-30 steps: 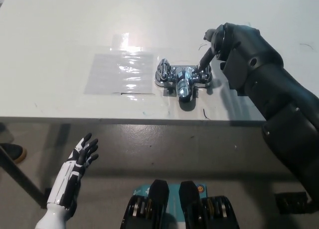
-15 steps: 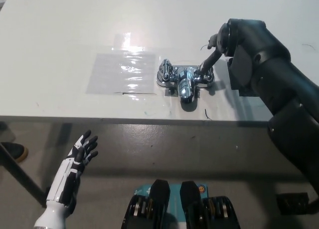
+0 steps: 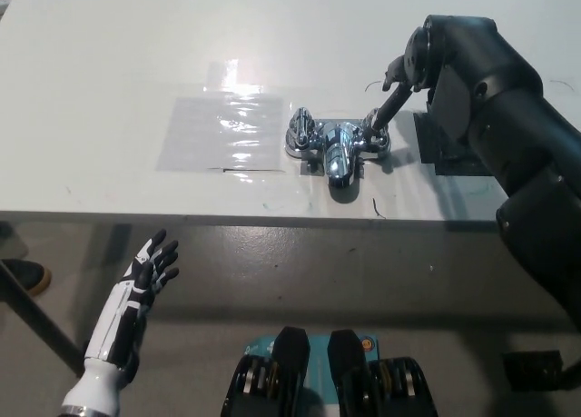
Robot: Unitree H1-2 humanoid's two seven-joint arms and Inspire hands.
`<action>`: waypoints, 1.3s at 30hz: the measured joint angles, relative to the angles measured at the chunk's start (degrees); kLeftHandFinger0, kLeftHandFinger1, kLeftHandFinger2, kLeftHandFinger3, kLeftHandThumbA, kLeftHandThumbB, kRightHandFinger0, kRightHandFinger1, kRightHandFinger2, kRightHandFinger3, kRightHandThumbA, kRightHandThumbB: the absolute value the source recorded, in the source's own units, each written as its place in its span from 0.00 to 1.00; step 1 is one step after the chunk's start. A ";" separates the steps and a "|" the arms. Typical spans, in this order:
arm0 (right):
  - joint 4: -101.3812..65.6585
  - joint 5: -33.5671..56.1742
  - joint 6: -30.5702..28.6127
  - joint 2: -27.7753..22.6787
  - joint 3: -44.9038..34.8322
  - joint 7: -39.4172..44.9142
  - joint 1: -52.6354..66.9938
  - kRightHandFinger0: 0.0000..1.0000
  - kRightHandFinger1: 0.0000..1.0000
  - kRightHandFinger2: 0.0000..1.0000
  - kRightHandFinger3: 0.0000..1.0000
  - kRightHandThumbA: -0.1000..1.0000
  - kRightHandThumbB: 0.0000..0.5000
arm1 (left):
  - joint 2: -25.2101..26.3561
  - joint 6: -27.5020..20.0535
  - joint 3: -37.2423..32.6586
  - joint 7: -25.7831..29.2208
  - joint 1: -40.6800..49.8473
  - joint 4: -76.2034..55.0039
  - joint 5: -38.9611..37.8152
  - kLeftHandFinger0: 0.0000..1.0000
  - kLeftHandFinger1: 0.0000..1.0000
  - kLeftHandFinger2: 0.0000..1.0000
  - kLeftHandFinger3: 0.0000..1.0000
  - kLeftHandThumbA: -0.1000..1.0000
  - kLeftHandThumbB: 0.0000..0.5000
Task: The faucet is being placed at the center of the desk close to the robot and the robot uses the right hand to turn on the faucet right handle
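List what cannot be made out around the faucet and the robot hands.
Head view only.
The right handle: the right robot hand overlaps it; pressing or merely touching is unclear.
The right robot hand's underside: hidden by its own black arm.
The faucet: glare and small size hide the handle's turn.
The left robot hand: forearm cut off by the bottom edge.

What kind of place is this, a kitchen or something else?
Probably a test workspace, not a kitchen: the faucet stands on a plain white desk with no sink, and a clear plastic sheet lies beside it.
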 measured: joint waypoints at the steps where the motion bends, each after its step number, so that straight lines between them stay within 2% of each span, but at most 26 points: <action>1: 0.00 -0.08 -0.06 0.00 0.07 0.19 0.00 1.00 1.00 1.00 1.00 0.85 0.69 | 0.04 0.00 0.00 0.00 -0.01 0.00 0.00 1.00 1.00 1.00 1.00 0.96 0.26; 5: 0.00 -0.47 -0.27 -0.01 0.31 0.56 -0.02 1.00 1.00 1.00 1.00 0.83 0.65 | 0.17 0.00 0.01 0.01 -0.15 0.00 0.01 1.00 1.00 1.00 1.00 0.96 0.25; 9: 0.00 -0.62 -0.44 -0.06 0.38 0.62 -0.02 1.00 1.00 1.00 1.00 0.86 0.60 | 0.20 0.00 0.03 0.01 -0.56 0.00 0.01 1.00 1.00 1.00 1.00 0.96 0.24; 11: 0.00 -0.69 -0.64 -0.09 0.55 0.62 -0.02 1.00 1.00 1.00 1.00 0.81 0.60 | 0.21 0.00 0.02 0.01 -0.71 0.00 0.02 1.00 1.00 1.00 1.00 0.96 0.22; 16: 0.00 -0.78 -1.05 -0.23 0.76 0.52 -0.01 1.00 1.00 1.00 1.00 0.80 0.64 | 0.26 0.01 0.03 0.01 -0.88 0.01 0.03 1.00 1.00 1.00 1.00 0.96 0.23; 17: 0.00 -0.79 -1.05 -0.24 0.79 0.45 -0.01 1.00 1.00 1.00 1.00 0.79 0.71 | 0.28 -0.03 0.03 0.01 -0.94 0.02 0.03 1.00 1.00 1.00 1.00 0.96 0.23; 21: -0.01 -1.26 -0.87 -0.25 1.43 -0.71 0.02 1.00 1.00 1.00 1.00 0.76 0.80 | 0.38 -0.03 0.02 0.01 -1.01 0.02 0.04 1.00 1.00 1.00 1.00 0.96 0.23; 24: -0.04 -1.77 -0.37 -0.24 1.52 -2.35 0.20 1.00 1.00 1.00 1.00 0.72 0.74 | 0.39 -0.03 0.02 0.00 -1.01 0.02 0.02 1.00 1.00 1.00 1.00 0.95 0.20; 28: -0.04 -1.92 0.37 -0.25 1.50 -3.55 0.32 1.00 1.00 1.00 1.00 0.71 0.75 | 0.39 0.00 0.02 0.01 -1.01 0.02 0.02 1.00 1.00 1.00 1.00 0.96 0.23; 29: -0.04 -1.95 0.56 -0.25 1.50 -3.88 0.32 1.00 1.00 1.00 1.00 0.74 0.74 | 0.39 -0.02 0.02 0.01 -1.01 0.03 0.03 1.00 1.00 1.00 1.00 0.96 0.25; 32: -0.02 -2.23 0.93 -0.25 1.85 -4.30 0.32 1.00 1.00 1.00 1.00 0.74 0.77 | 0.39 -0.03 0.02 0.01 -1.01 0.05 0.03 1.00 1.00 1.00 1.00 0.97 0.21; 34: -0.02 -2.48 1.07 -0.27 2.09 -4.66 0.33 1.00 1.00 1.00 1.00 0.74 0.75 | 0.39 -0.03 0.02 0.01 -1.01 0.05 0.03 1.00 1.00 1.00 1.00 0.97 0.20; 36: -0.02 -2.73 1.09 -0.31 2.40 -5.02 0.34 1.00 1.00 1.00 1.00 0.68 0.79 | 0.39 -0.03 0.02 0.01 -1.01 0.04 0.03 1.00 1.00 1.00 1.00 0.97 0.19; 39: -0.02 -2.84 1.19 -0.45 2.28 -6.09 0.47 1.00 1.00 1.00 1.00 0.67 0.78 | 0.39 -0.02 0.02 0.01 -1.01 0.05 0.02 1.00 1.00 1.00 1.00 0.97 0.20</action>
